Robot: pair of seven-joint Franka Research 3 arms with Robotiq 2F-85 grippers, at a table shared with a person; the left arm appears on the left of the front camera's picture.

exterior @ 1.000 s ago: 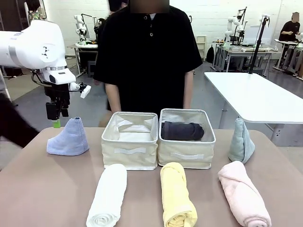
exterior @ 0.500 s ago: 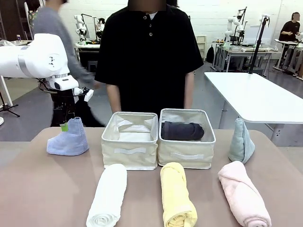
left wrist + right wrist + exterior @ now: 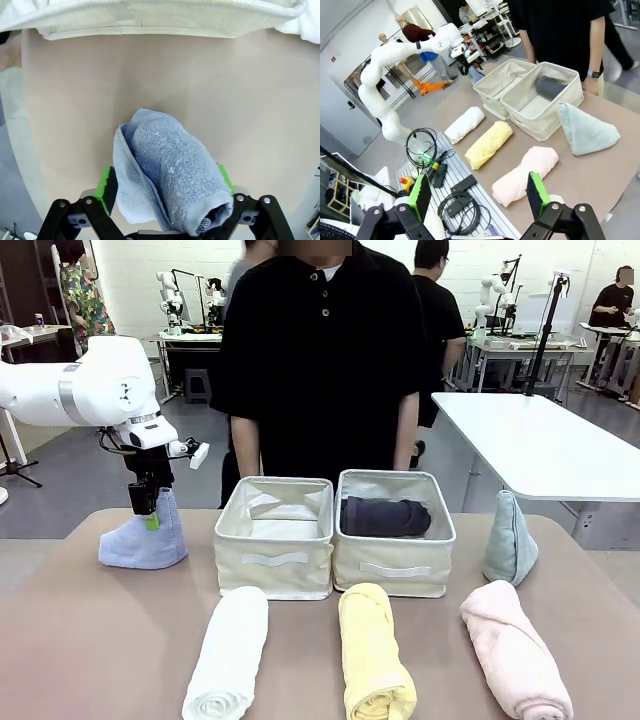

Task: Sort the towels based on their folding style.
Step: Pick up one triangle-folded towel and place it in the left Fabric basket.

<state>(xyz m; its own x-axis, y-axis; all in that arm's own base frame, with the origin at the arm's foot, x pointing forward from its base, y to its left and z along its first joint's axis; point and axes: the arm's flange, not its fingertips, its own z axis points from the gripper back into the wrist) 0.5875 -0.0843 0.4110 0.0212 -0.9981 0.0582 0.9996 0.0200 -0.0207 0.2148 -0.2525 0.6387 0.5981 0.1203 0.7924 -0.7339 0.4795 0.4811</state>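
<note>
since the frame one second before, the left gripper (image 3: 150,518) has travelled rightward and down, from beside the lavender-blue towel (image 3: 140,540) onto its peak. we see in the left wrist view its jaws apart, one green pad (image 3: 106,182) on each side of that folded wedge; whether the pads press the cloth we cannot tell. the wedge stands on the tabletop (image 3: 100,640), left of two cream bins (image 3: 273,562). the dark grey towel (image 3: 385,517) lies in the right-hand bin. in front of the bins lie the white towel (image 3: 228,655), yellow towel (image 3: 375,660) and pale pink towel (image 3: 515,660), all rolled; the pale teal towel (image 3: 509,540) stands right of the bins. the right gripper (image 3: 479,187) hangs spread wide, gripping nothing. a person (image 3: 320,360) stands behind the bins.
</note>
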